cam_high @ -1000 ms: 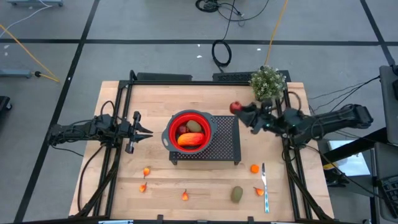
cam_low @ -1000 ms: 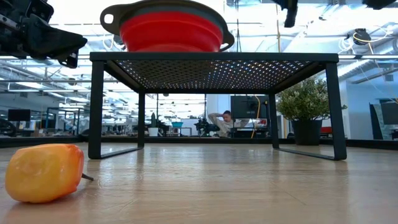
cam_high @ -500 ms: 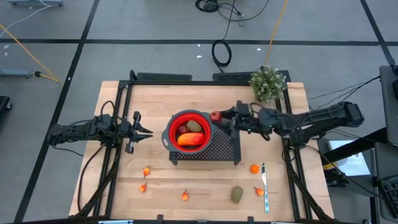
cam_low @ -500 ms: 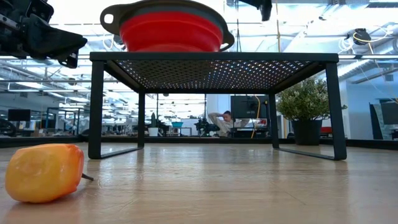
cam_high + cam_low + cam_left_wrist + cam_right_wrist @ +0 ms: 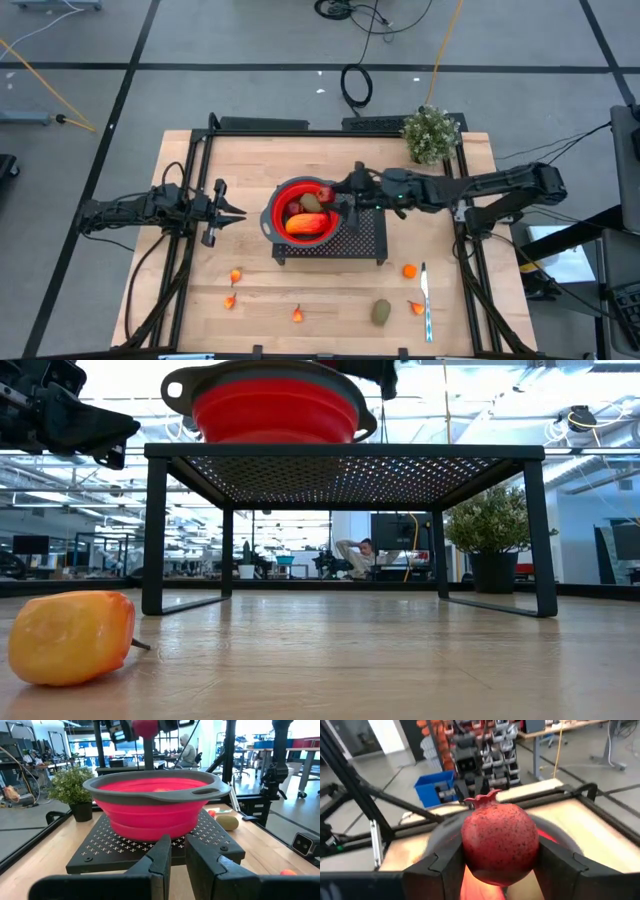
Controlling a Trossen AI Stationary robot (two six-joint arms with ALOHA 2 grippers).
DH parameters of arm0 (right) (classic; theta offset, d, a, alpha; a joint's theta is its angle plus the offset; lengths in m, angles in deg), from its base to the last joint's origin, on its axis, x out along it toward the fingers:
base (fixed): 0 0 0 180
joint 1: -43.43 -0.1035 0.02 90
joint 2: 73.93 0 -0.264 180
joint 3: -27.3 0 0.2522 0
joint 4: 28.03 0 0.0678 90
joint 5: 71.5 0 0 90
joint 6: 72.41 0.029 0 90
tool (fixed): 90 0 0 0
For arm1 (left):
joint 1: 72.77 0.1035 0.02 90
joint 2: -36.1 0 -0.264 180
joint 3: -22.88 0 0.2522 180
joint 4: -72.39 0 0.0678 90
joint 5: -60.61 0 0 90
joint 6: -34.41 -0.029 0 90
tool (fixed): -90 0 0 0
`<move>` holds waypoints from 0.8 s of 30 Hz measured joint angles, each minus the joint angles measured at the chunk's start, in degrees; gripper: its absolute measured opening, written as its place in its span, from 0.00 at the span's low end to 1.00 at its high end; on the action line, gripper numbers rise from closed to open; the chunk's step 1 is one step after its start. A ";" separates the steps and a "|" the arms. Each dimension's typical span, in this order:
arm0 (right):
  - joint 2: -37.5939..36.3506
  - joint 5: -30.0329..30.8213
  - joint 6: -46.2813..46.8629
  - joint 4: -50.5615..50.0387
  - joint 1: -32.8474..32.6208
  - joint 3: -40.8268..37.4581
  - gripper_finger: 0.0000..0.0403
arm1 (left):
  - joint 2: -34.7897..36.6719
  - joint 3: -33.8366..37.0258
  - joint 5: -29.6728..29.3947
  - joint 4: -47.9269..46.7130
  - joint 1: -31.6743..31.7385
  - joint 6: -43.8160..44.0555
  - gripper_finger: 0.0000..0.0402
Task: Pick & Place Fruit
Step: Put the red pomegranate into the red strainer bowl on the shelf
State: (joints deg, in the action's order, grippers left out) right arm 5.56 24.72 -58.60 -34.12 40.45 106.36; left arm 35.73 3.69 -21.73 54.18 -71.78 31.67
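While the left arm waits at the left side of the wooden table (image 5: 200,310), its left gripper (image 5: 237,212) hangs level just left of the red bowl, its two dark fingers (image 5: 161,857) drawn close together with nothing between them.

In the centre stands a black perforated rack (image 5: 362,238), and the red bowl (image 5: 274,216) with its grey rim sits on the rack's left half. Inside the bowl lie a long orange fruit (image 5: 306,224) and a brownish-green oval (image 5: 312,203).

Over the bowl's right rim hangs the right gripper (image 5: 331,192), reaching in from the right — its fingers are clamped on a dark red round fruit (image 5: 500,843), speckled, with a small crown at its top. That fruit is in the air above the bowl, apart from the pieces inside.

On the table's near edge, from left to right, lie two small orange bits (image 5: 235,275), another orange bit (image 5: 297,314), a second brownish-green oval (image 5: 381,313), an orange-red bit (image 5: 416,307) and a small orange ball (image 5: 409,270). Just right of these lies a silver utensil (image 5: 425,298) with a light-blue handle.

At the far right corner stands a bushy green potted plant (image 5: 431,133).

From table height, one orange piece (image 5: 70,638) fills the near left — the rack and bowl rise behind it.
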 joint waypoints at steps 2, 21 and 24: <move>1.01 -1.58 -0.01 -0.27 0.52 0.00 0.48 | 0.00 0.00 0.01 0.01 -0.01 -0.01 0.14; 3.65 -8.02 -6.09 -6.15 2.13 0.00 0.48 | 0.00 0.00 -0.01 0.05 -0.01 0.06 0.14; 3.59 -8.02 -8.74 -5.81 2.13 0.00 0.49 | 0.00 0.00 -0.01 0.05 -0.01 0.05 0.14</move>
State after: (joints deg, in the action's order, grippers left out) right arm 9.14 16.70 -67.34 -39.92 42.58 106.36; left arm 35.73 3.69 -21.75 54.23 -71.79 31.72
